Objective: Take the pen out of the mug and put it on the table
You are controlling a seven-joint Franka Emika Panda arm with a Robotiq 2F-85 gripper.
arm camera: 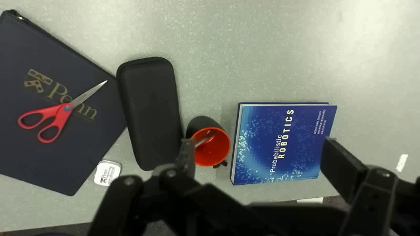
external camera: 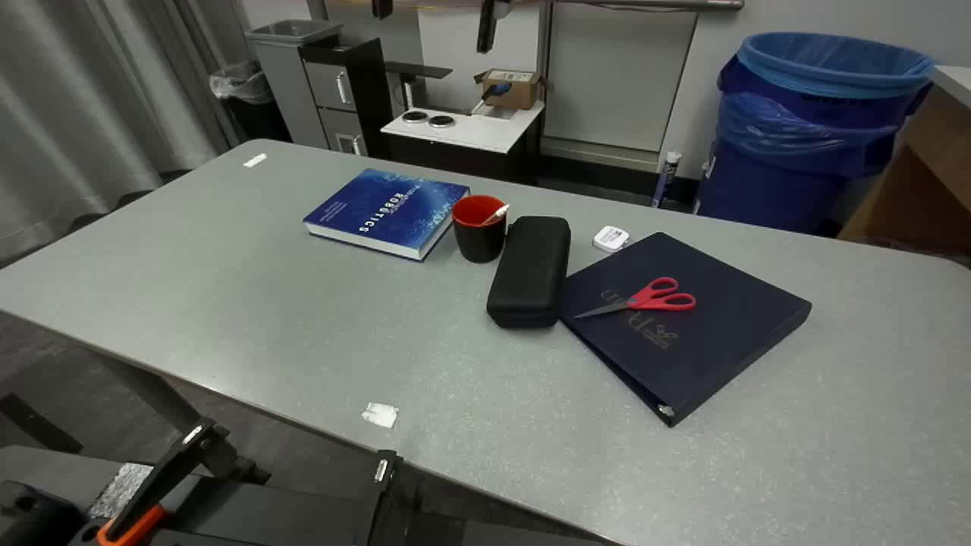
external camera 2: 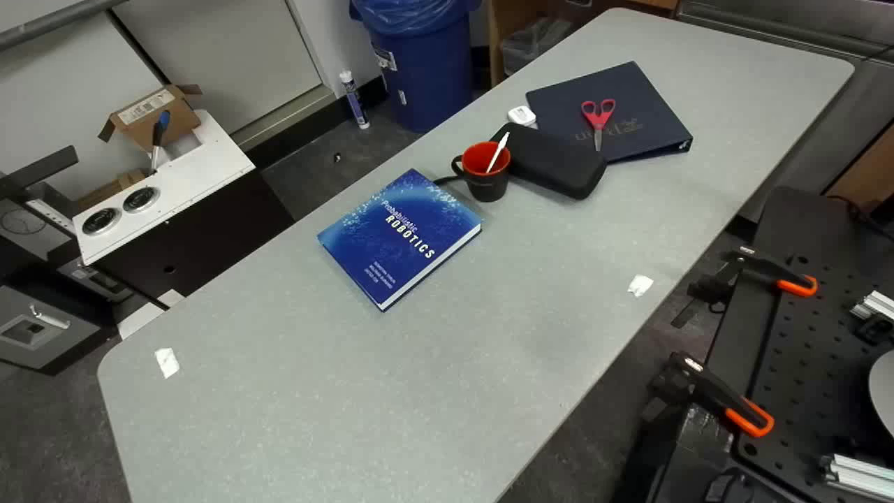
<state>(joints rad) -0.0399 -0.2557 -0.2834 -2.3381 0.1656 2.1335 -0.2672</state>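
Closest to the wrist lens is your gripper point(arm camera: 258, 154), its black fingers standing wide apart; in an exterior view their tips hang high over the table point(external camera: 250, 288), well above the mug point(external camera 2: 487, 187). Your pen point(external camera 2: 498, 151) is inside that mug, tilted, with its upper end sticking out over the rim, and in the wrist view one finger covers part of it. The mug stands upright, dark outside and red inside. Just beside it on one side you have the black case point(arm camera: 151, 108); near it on the other lies the blue book point(arm camera: 279, 141) titled Probabilistic Robotics. Past the case, the navy folder point(arm camera: 42, 144) carries the red-handled scissors point(external camera: 643, 299) flat on its cover; you cannot tell whether case and folder touch. A small white box point(external camera: 611, 239) sits just beside the folder, and two white scraps point(external camera: 380, 414) show near the table's edges in both exterior views. Beyond the table, you see a blue bin point(external camera: 789, 167) and an open cardboard box point(external camera: 513, 91) resting on a white-topped unit point(external camera: 466, 134).
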